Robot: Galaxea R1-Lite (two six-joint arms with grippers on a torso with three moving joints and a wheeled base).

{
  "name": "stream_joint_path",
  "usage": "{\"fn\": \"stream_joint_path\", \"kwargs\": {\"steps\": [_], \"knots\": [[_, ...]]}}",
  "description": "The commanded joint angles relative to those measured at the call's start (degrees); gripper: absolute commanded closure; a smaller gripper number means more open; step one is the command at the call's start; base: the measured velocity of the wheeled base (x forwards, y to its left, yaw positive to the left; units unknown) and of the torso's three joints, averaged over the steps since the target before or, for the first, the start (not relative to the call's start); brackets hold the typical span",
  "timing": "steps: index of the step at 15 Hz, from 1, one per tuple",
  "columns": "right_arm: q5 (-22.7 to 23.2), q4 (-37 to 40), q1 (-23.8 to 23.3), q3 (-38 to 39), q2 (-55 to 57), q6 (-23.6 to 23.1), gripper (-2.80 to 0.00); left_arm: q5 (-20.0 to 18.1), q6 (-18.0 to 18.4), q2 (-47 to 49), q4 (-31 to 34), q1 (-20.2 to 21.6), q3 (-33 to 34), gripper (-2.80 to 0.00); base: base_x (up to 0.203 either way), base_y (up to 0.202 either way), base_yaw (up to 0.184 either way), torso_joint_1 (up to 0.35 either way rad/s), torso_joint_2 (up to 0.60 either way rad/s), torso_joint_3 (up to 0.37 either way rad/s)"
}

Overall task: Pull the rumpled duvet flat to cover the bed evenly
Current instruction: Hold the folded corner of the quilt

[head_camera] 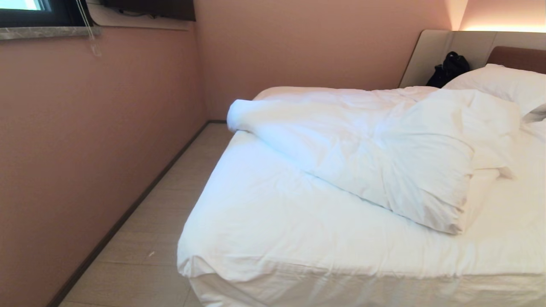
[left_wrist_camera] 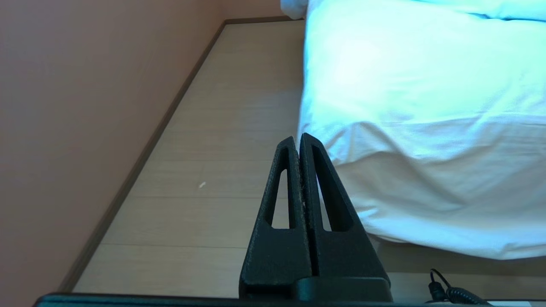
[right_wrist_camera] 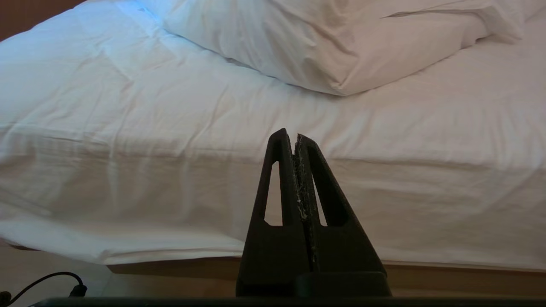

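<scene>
Rumpled duvet bunched across the far half of the bed, both arms idle.

Left to right in the head view: pink wall (head_camera: pixel 98 140), floor strip (head_camera: pixel 170 213), then the bed (head_camera: pixel 264 238) with the duvet (head_camera: pixel 362 149) heaped centre to upper right, pillow (head_camera: pixel 503 85) at upper right. Left gripper (left_wrist_camera: pixel 297 138) by the bed's corner and right gripper (right_wrist_camera: pixel 289 135) facing its side have jaws pressed together, empty.
</scene>
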Motion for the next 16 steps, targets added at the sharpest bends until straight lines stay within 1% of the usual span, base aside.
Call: {"fn": "stream_joint_path", "kwargs": {"steps": [1,5,8,11,16], "knots": [[0.0,0.0,0.0,0.1,0.0,0.0,0.0,0.0,0.0,0.0,-0.1,0.1,0.0,0.0,0.0,-0.193,0.001,0.002,0.0,0.002],[0.0,0.0,0.0,0.0,0.1,0.0,0.0,0.0,0.0,0.0,-0.1,0.1,0.0,0.0,0.0,-0.192,-0.001,0.001,0.0,0.003],[0.0,0.0,0.0,0.1,0.1,0.0,0.0,0.1,-0.8,0.0,-0.2,0.1,0.0,0.0,0.0,-0.195,0.002,0.003,0.0,0.002],[0.0,0.0,0.0,0.0,0.0,0.0,0.0,0.0,-0.1,0.0,0.0,0.1,-0.1,0.0,0.0,-0.192,0.0,0.001,0.0,0.002],[0.0,0.0,0.0,0.0,0.1,0.0,0.0,0.0,0.0,0.0,0.0,0.1,-0.1,0.0,0.0,-0.195,0.001,0.002,0.0,0.002]]}}
